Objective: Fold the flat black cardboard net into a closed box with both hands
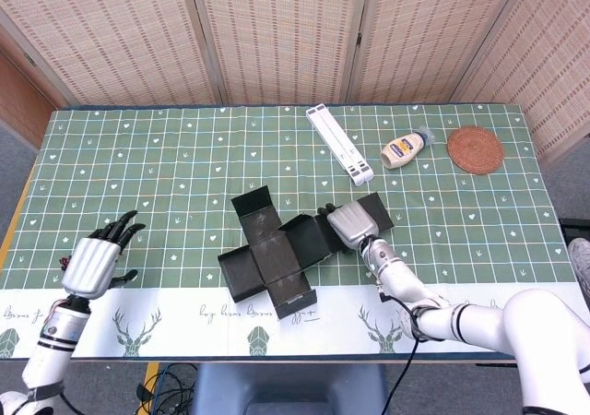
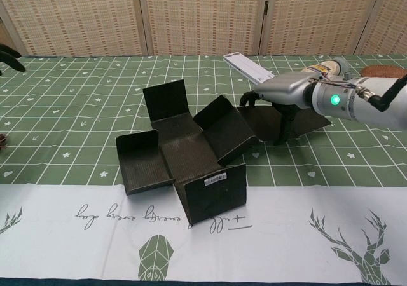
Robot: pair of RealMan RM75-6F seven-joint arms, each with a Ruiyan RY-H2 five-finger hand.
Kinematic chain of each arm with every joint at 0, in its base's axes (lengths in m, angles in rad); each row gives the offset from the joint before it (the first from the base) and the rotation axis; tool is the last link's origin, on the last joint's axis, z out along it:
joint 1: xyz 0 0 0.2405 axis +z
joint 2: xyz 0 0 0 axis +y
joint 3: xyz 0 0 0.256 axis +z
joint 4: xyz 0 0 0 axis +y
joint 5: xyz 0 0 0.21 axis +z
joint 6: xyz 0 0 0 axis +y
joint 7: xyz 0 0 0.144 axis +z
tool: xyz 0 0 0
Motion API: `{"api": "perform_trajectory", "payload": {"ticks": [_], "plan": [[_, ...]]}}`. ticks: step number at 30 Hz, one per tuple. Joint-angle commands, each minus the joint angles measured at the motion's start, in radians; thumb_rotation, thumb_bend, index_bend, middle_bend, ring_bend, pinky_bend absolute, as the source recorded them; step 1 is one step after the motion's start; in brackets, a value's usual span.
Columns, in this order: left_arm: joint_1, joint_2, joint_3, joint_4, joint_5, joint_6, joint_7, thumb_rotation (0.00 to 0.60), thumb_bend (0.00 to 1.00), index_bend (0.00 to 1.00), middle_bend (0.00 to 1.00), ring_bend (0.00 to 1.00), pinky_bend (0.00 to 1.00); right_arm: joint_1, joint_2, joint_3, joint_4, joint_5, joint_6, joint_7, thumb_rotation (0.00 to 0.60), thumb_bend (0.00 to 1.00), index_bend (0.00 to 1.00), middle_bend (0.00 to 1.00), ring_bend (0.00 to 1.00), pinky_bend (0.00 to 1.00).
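While it lies near the front-middle of the table (image 1: 184, 157), straddling the seam between the green checked cloth and the white deer-printed strip, the black cardboard net (image 1: 277, 256) is only partly raised: its cross-shaped base sits flat, and several flaps stand tilted upward around the centre panel, one at the back, one at the left, and one at the front carrying a white barcode label (image 2: 215, 179). On the net's right side a further flap slopes up towards a long panel that lies nearly flat on the cloth. The right hand (image 1: 352, 225) rests over that right-hand panel, palm down, with its dark fingers (image 2: 280, 130) reaching down onto the cardboard; whether they truly pinch the panel or only press on it cannot be told. The left hand (image 1: 95, 258) hovers well apart from the net near the table's left front corner, holding nothing, its fingers spread. Just beside it a small dark red thing (image 1: 64, 265) peeks out, too hidden to identify. Farther back on the green cloth lie a white slatted strip (image 1: 339, 144), a pale squeeze bottle (image 1: 404, 149) on its side, and a round woven coaster (image 1: 475, 149) near the right rear corner.
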Motion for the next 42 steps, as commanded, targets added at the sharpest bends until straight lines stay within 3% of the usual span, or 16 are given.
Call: {"api": "perform_trajectory", "payload": {"ticks": [1,13,24,39,42], "plan": [[-0.07,-0.083,0.003,0.108,0.039,-0.052,0.018,0.6,0.06,0.21,0.14,0.27,0.43,-0.011,0.002,0.007,-0.001,-0.006,0.003,0.01,0.6,0.23,0.28,0.4,0.78,1.0],[-0.151,-0.277,0.003,0.34,0.008,-0.104,0.015,0.6,0.06,0.0,0.08,0.19,0.43,-0.102,-0.04,-0.001,0.048,-0.233,0.158,0.075,0.6,0.25,0.28,0.4,0.78,1.0],[-0.183,-0.401,0.036,0.475,0.016,-0.102,-0.018,0.6,0.06,0.0,0.01,0.14,0.34,-0.146,-0.063,0.025,0.073,-0.328,0.194,0.114,0.6,0.25,0.28,0.4,0.78,1.0],[-0.233,-0.555,0.029,0.627,0.005,-0.089,-0.064,0.6,0.06,0.0,0.0,0.14,0.32,-0.167,-0.059,0.063,0.049,-0.37,0.18,0.104,0.6,0.26,0.28,0.4,0.78,1.0],[-0.247,-0.58,0.026,0.636,0.004,-0.09,-0.09,0.6,0.06,0.0,0.0,0.18,0.32,-0.169,-0.058,0.071,0.044,-0.376,0.18,0.101,0.6,0.26,0.28,0.4,0.78,1.0]]}}
